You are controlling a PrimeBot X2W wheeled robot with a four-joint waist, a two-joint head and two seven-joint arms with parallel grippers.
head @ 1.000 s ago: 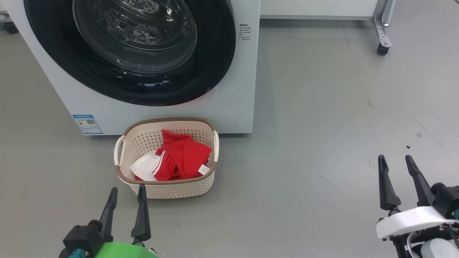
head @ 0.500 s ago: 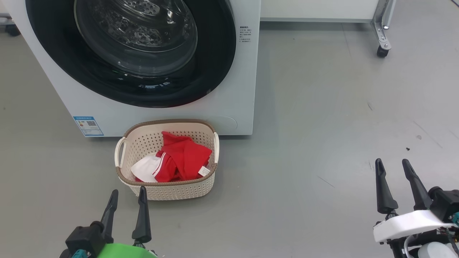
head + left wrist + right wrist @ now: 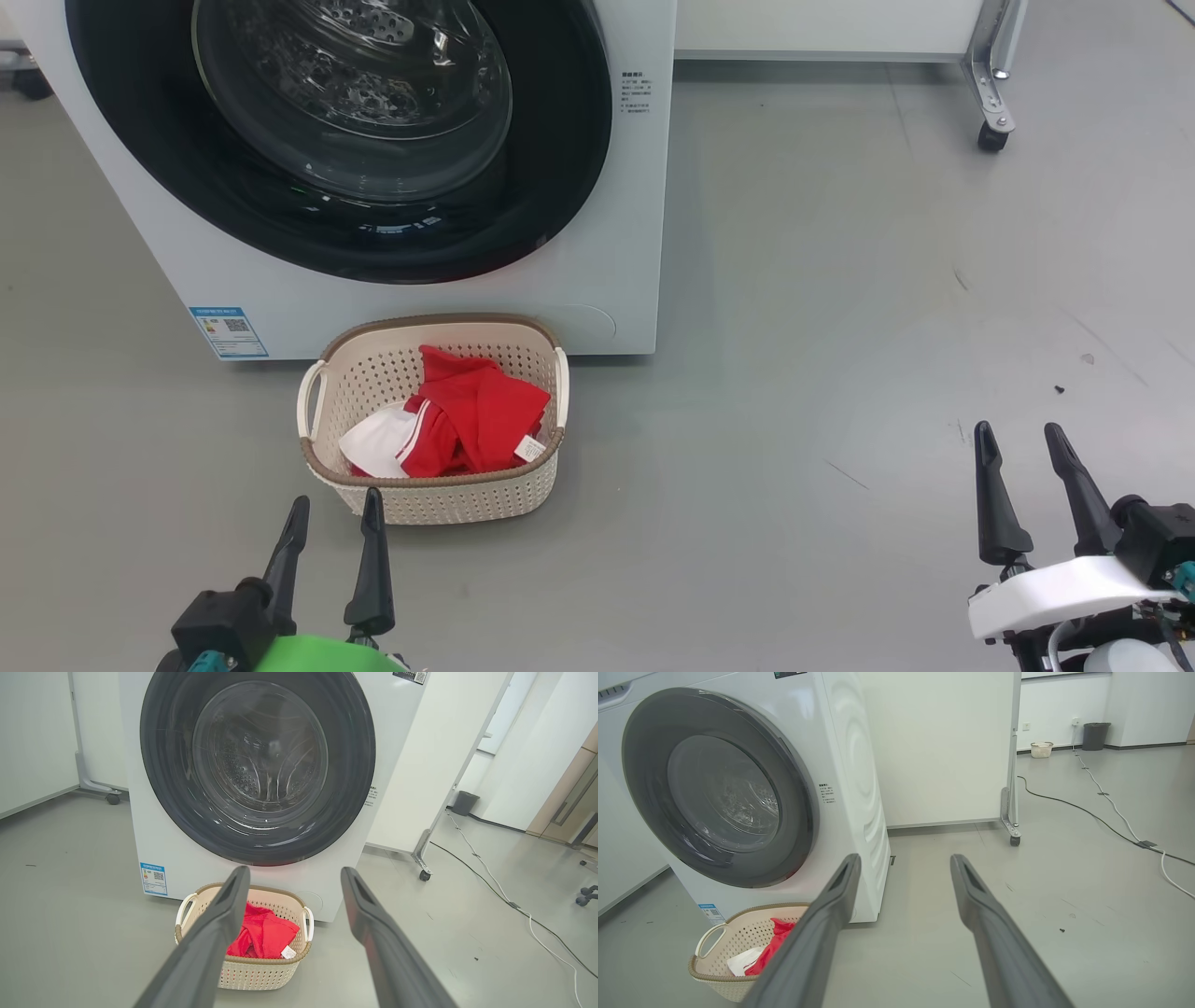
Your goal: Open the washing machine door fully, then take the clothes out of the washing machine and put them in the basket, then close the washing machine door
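The clothes (image 3: 467, 411) lay bunched in the basket (image 3: 439, 499), on the floor (image 3: 794, 420) just in front of the washing machine (image 3: 616, 280), w/ the washing machine door (image 3: 560, 187) apparently shut flush. Over the last sec no task item moved; only the view dipped slightly and the right arm held still, so the job looked done. Left gripper (image 3: 336, 497), near the basket but apart from it, & right gripper (image 3: 1016, 429), well off to the right, stood fully spread, empty, touching nothing.

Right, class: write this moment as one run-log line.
door: shut | clothes: in basket | left end effector: open, empty | right end effector: open, empty | status: looks complete
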